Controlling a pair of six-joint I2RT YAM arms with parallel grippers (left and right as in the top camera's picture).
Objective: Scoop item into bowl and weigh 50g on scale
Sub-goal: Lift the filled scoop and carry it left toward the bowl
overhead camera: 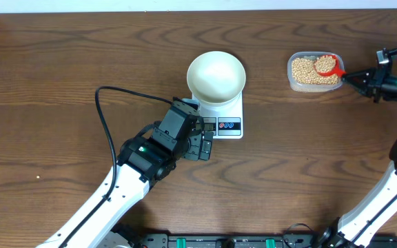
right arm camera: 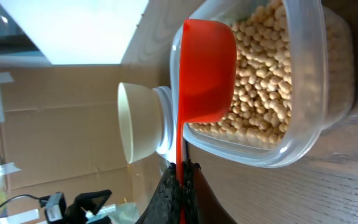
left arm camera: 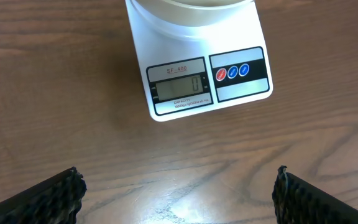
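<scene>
The beans (overhead camera: 307, 74) lie in a clear plastic tub (overhead camera: 291, 81) at the far right of the dark wooden table (overhead camera: 60, 69), directly ahead of the right gripper (overhead camera: 350, 77). This gripper is clamped narrowly on the thin handle of a red scoop (overhead camera: 328, 65). The scoop's cup sits over the beans at the tub's right end, and the overhead view shows tan inside its red rim. In the right wrist view the cup's smooth outer wall is held above the bean pile, and the handle runs back between the black fingertips (right arm camera: 166, 193). The beans are small, round and pale tan, packed in a dense layer. Well apart from the tub, near the table's centre, the round white bowl (overhead camera: 216, 76) rests on the far part of the white scale (overhead camera: 229, 126). The scale's grey display reads 0 beside round red and blue buttons. The left gripper (overhead camera: 204, 145) lies just short of the scale's near edge, apart from it, with its jaws spread wide and bare wood between the two black fingers (left arm camera: 42, 199). The left arm rises from the lower left edge and angles toward the scale. The right arm climbs from the lower right, and its black wrist reaches leftward to the tub.
</scene>
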